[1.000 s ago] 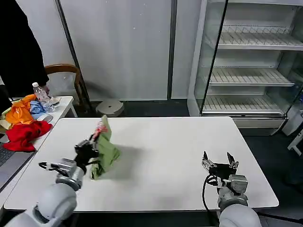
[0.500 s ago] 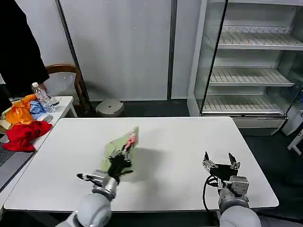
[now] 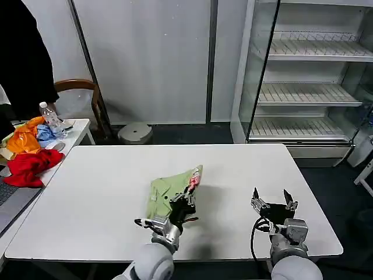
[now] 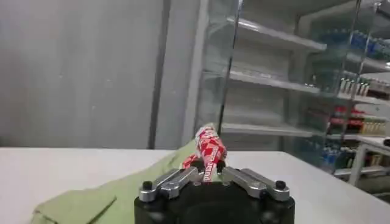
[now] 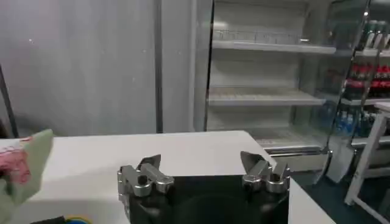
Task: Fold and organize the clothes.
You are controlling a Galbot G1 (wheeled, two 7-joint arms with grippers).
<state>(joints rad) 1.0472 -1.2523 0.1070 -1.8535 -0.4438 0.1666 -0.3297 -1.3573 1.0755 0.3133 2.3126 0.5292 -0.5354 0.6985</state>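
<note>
Left tool [image 3: 187, 201] clamped on green shirt [image 3: 166, 192]; right tool [image 3: 274, 201] idle, fingers apart.

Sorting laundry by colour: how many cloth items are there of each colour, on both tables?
Light green shirt, held by the left gripper: 1
Red cloth: 1
Orange garment: 1
Blue garment: 1
Beige-yellow cloth: 1
Total: 5

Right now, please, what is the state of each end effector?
Left end effector: closed on the light green cotton shirt with red-and-white print.
Right end effector: open, holding nothing, above the white table.
</note>
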